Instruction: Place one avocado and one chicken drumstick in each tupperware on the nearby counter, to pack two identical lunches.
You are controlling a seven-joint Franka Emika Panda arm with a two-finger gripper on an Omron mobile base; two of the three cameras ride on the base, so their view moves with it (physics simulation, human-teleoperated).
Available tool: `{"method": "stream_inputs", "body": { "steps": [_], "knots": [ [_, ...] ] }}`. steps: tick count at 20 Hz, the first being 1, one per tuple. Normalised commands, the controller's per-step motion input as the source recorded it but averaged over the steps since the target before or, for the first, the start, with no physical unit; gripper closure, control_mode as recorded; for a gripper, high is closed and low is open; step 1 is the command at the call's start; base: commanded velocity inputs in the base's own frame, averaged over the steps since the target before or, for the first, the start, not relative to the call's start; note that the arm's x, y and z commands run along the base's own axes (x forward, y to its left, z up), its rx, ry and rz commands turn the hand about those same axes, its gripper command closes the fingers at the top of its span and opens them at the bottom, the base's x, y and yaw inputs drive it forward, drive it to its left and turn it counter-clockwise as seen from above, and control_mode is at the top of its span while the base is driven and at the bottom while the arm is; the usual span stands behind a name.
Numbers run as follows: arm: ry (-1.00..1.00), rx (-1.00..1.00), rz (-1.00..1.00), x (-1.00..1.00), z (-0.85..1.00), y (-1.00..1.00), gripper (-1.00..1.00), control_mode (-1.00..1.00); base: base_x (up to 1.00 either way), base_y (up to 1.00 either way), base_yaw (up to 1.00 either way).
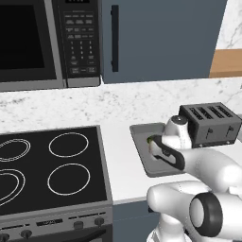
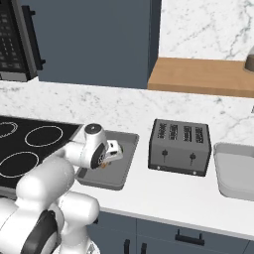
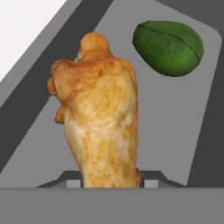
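My gripper (image 3: pixel 110 179) is shut on a golden-brown chicken drumstick (image 3: pixel 98 118), which hangs just above a shallow dark grey tupperware (image 3: pixel 175 113). A green avocado (image 3: pixel 168 43) lies inside that container near a far corner, apart from the drumstick. In the left base view the hand hovers over the same tupperware (image 1: pixel 142 134) on the white counter (image 1: pixel 120 156), with a bit of the avocado (image 1: pixel 150 140) peeking out beside the wrist. From the right base view my gripper (image 2: pixel 110 158) points down and a sliver of drumstick (image 2: pixel 103 165) shows below it. A second, lighter grey tupperware (image 2: pixel 233 173) sits at the right.
A dark grey toaster (image 2: pixel 179 146) stands between the two containers. A black stove top (image 1: pixel 52 165) lies left of the dark container. A microwave (image 1: pixel 42 42) and a blue-grey cabinet hang above. A wooden shelf (image 2: pixel 203 74) is on the back wall.
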Motion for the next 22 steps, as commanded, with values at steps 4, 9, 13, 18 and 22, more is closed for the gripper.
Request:
{"method": "stream_inputs", "body": {
  "steps": [4,9,13,18,22],
  "knots": [
    [0.04,0.0,0.06,0.07,-0.37,0.0,1.0,-1.0,0.0,0.0,0.0],
    [0.04,0.0,0.06,0.11,-0.24,0.0,-1.0,-1.0,0.0,0.0,0.0],
    [0.1,0.0,0.05,0.2,-0.08,-0.04,-1.0,-1.0,0.0,0.0,0.0],
    [0.04,0.0,0.05,0.16,0.0,-0.05,-1.0,-1.0,0.0,0.0,0.0],
    [0.0,0.0,0.03,0.02,0.19,0.01,-1.0,-1.0,0.0,0.0,0.0]
  ]
}}
